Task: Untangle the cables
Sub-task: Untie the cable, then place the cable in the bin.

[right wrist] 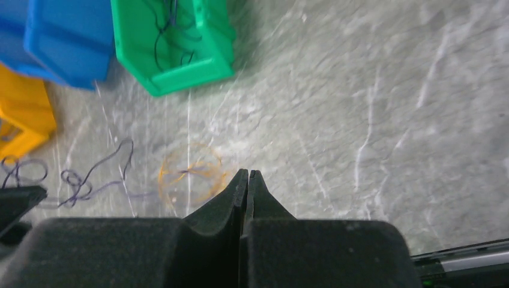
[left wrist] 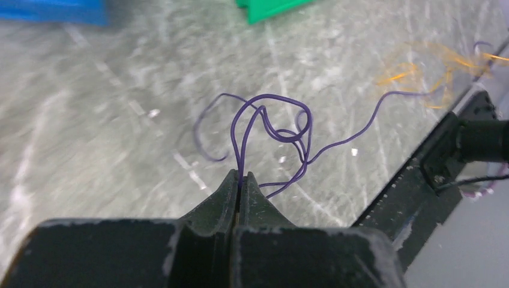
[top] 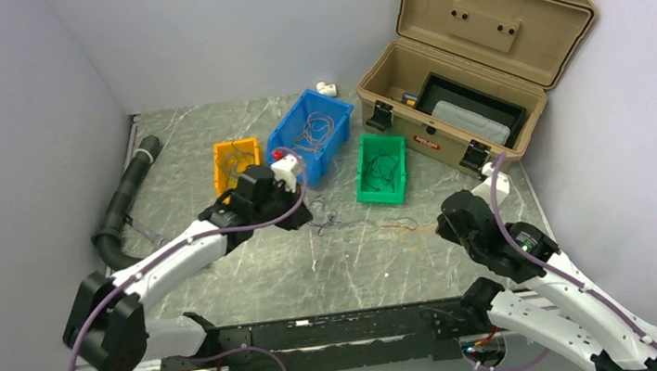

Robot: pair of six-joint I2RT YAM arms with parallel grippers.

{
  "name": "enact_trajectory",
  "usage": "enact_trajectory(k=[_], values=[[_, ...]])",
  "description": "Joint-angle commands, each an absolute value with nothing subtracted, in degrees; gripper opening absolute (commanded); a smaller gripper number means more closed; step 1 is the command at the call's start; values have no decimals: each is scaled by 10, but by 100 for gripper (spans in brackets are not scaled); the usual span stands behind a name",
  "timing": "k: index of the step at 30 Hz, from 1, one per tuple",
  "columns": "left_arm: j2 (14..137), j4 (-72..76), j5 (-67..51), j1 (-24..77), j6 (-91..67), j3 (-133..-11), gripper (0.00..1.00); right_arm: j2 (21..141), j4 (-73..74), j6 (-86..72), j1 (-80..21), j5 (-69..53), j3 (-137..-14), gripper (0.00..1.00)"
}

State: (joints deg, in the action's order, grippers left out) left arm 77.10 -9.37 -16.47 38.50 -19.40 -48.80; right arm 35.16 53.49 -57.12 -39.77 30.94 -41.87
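Cables [top: 357, 222] look partly sorted, some in the orange bin [top: 236, 143], blue bin [top: 288, 122] and green bin [top: 380, 198], while a purple tangle [left wrist: 282, 137], pinched by the left claw [left wrist: 241, 180], and an orange tangle [right wrist: 191, 177] lie on the table [top: 362, 266], right claw [right wrist: 246, 177] closed on the orange cable

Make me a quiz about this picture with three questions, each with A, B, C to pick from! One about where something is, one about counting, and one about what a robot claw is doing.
1. Where is the green bin?
A) between the blue bin and the toolbox
B) inside the toolbox
C) hanging on the wall

2. How many coloured bins are there?
A) two
B) three
C) five

3. The left gripper is
A) wide open
B) shut on the purple cable
C) shut on nothing

Answers:
1 A: the top view shows it sitting between those two.
2 B: the orange bin, the blue one and the green one.
3 B: its closed tips pinch the cable's strands.
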Motion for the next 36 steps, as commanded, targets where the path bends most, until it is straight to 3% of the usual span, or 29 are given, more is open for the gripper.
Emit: enact_trajectory(k=[1, 8, 13, 21, 27, 36], values=[[697, -141, -100, 335, -197, -442, 0, 331, 615, -617, -396, 430, -467, 0], [585, -217, -2, 252, -212, -431, 0, 293, 689, -697, -396, 504, -504, 0], [522, -197, -43, 237, -200, -438, 0, 272, 613, -603, -397, 464, -492, 0], [553, -238, -181, 257, -186, -540, 0, 289, 544, -545, -396, 411, -491, 0], [607, -257, -146, 364, -171, -647, 0, 293, 541, -531, -396, 422, -502, 0], [730, -193, -172, 415, -184, -762, 0, 275, 555, -529, -396, 443, -514, 0]])
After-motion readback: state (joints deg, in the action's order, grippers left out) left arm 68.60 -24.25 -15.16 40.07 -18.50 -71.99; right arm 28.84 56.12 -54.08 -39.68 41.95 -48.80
